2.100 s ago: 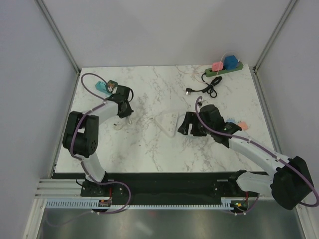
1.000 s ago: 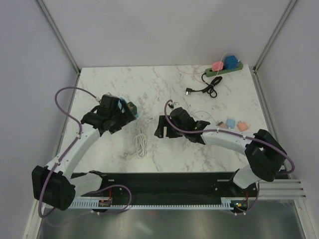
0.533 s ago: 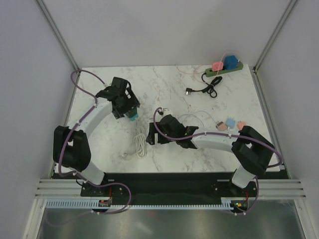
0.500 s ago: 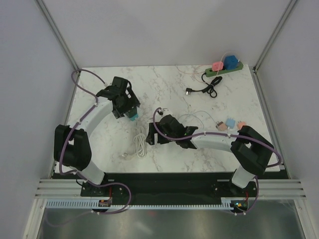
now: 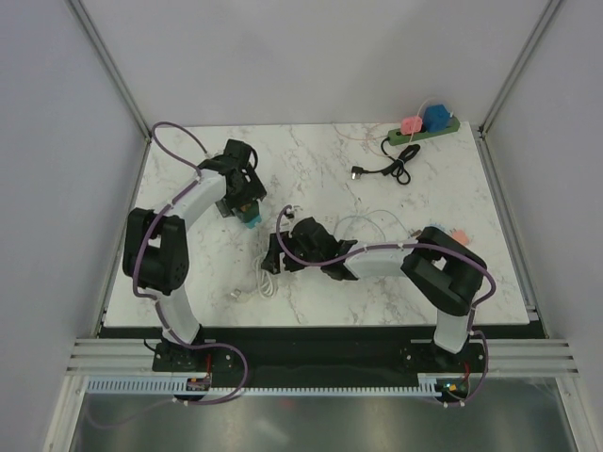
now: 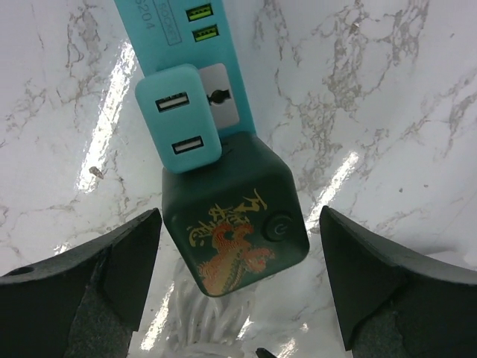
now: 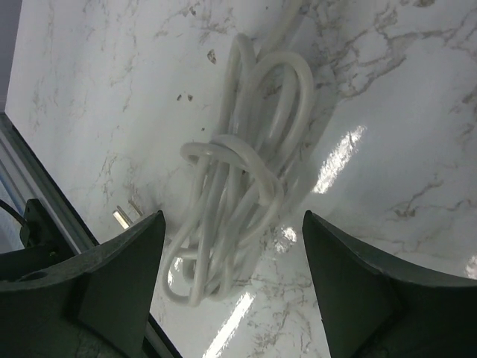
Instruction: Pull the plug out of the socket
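Teal plastic power strip (image 6: 209, 48) lies flat on the white marble table (image 5: 320, 160), on its left half. A small light teal plug with two USB holes (image 6: 179, 119) sits pushed into the strip's white socket, so it is not pulled out yet. Right next to the plug, at the end of the strip, is a dark green block with an orange dragon picture (image 6: 231, 216) (it has a round button on it too).

The left fingers (image 6: 82, 283) are spread wide, one on each side of the green block, and they hold nothing. There is a gap between each finger and the block.

A white cord tied in a bundle (image 7: 238, 201) lies on the table near the strip, toward the front edge, with its two metal prongs (image 7: 123, 216) poking out. The right fingers (image 7: 97, 276) hang over this cord, spread apart, and hold nothing.

Far off in the back right corner sits a long green power strip (image 5: 450, 125) with a pink plug (image 5: 411, 124) and a blue plug (image 5: 435, 117) in it. A black cord (image 5: 391, 170) lies curled close by.
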Robot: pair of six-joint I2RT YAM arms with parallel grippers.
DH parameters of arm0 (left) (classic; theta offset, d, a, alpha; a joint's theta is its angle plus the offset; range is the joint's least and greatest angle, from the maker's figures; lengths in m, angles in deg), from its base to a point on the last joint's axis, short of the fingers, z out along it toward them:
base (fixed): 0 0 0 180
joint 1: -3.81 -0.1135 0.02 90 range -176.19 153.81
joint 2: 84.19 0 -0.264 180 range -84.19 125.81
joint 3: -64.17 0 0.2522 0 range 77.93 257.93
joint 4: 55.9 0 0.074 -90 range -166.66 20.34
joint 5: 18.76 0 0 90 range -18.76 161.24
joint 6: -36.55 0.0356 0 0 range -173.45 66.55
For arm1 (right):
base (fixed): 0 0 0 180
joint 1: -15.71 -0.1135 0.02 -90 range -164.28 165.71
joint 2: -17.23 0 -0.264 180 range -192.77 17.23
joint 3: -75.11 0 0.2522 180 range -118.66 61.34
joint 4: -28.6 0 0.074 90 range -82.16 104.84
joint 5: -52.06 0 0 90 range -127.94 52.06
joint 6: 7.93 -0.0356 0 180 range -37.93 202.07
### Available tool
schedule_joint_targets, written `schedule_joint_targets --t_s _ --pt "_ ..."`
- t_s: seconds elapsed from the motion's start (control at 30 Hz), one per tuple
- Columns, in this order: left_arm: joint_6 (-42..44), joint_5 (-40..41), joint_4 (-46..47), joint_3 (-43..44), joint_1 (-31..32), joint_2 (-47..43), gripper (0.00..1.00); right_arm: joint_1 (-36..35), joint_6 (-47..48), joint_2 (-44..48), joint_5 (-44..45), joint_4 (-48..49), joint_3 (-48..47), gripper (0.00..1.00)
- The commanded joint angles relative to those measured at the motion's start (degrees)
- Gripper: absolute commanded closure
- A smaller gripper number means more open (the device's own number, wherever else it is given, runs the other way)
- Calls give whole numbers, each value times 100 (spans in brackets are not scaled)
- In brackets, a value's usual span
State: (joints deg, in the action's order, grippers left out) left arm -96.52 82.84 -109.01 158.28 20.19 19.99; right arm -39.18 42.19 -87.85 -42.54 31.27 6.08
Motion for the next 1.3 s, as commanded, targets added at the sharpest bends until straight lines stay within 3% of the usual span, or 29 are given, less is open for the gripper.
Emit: schedule_joint_targets --t_s 0.0,0.2,0.33,0.4,0.53,0.6,0.63,0.67,0.77,0.9,1.0,1.17,1.27 --pt "229 335 -81 182 -39 198 9 -4 156 -231 -261 607 -353 18" --pt "369 203 -11 138 -39 410 23 -4 305 -680 -94 423 -739 18" --pt "466 132 50 50 -39 384 54 5 393 -979 266 239 -977 20" --pt "545 115 77 -11 -39 314 64 5 419 -1128 424 177 -1065 22" --pt "816 -112 130 -82 -39 182 98 5 358 -1243 838 54 -1092 31" --pt "940 -254 130 -55 -47 129 98 -4 157 -1252 890 -42 -1022 47" --pt "1028 -359 130 -47 -39 111 98 -4 69 -1243 908 -34 -969 68" --pt "1081 -421 147 -38 -39 94 98 -4 -71 -1226 917 -25 -812 78" --pt "1178 -737 217 33 -39 -20 98 -65 -502 -1182 961 237 -495 100" --pt "1099 -1658 972 -527 -74 -503 98 -92 -1039 -1261 821 1430 261 100" --pt "897 -1941 1184 -801 -135 -776 98 -92 -1145 -1252 847 1452 341 100" --pt "1327 -1003 904 -873 84 -1153 98 -92 -1242 -1130 751 1582 629 100" --pt "1538 -1001 675 -899 111 -1487 98 -83 -996 -892 478 2075 894 98"
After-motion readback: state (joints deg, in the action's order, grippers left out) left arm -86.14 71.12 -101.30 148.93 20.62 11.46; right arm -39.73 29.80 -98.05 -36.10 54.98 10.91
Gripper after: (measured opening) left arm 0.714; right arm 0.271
